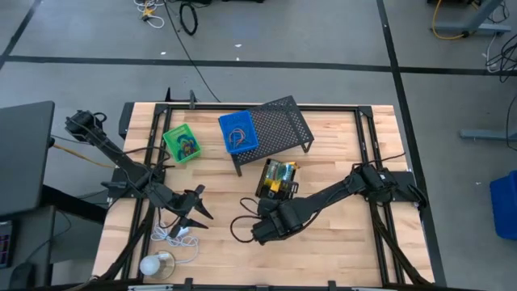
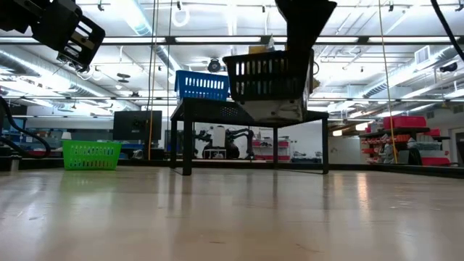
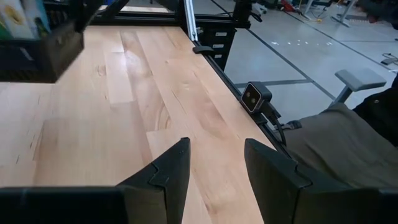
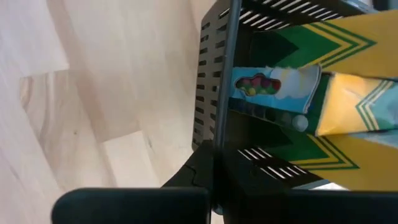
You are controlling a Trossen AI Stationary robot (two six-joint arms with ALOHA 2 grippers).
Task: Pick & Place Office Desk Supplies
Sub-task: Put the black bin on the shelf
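A black slotted tray (image 1: pixel 276 179) holding yellow-and-green packets (image 4: pixel 348 118) hangs in the air in the low view (image 2: pixel 268 76). My right gripper (image 4: pixel 217 155) is shut on its wall. A blue tray (image 1: pixel 238 132) with loops stands on a black mesh stand (image 1: pixel 283 125). On the table to the left rests a green tray (image 1: pixel 182 143) of loops. My left gripper (image 3: pixel 214 168) is open and hovers over bare wood near the table's left near part (image 1: pixel 194 212), holding nothing. My right gripper pinches the black tray's slotted side wall at its rim (image 4: pixel 225 99), one finger (image 4: pixel 202 168) outside and the other (image 4: pixel 255 180) inside the tray. In the low view it comes from above (image 2: pixel 304 22). The tray is lifted clear of the table and stays about level.
A white coiled cable with plug (image 1: pixel 174 234) and a white ball-like object (image 1: pixel 153 264) lie near the table's near left corner. A black frame rail (image 1: pixel 380 226) runs along the table's edges. Bare wood spreads across the near middle and right.
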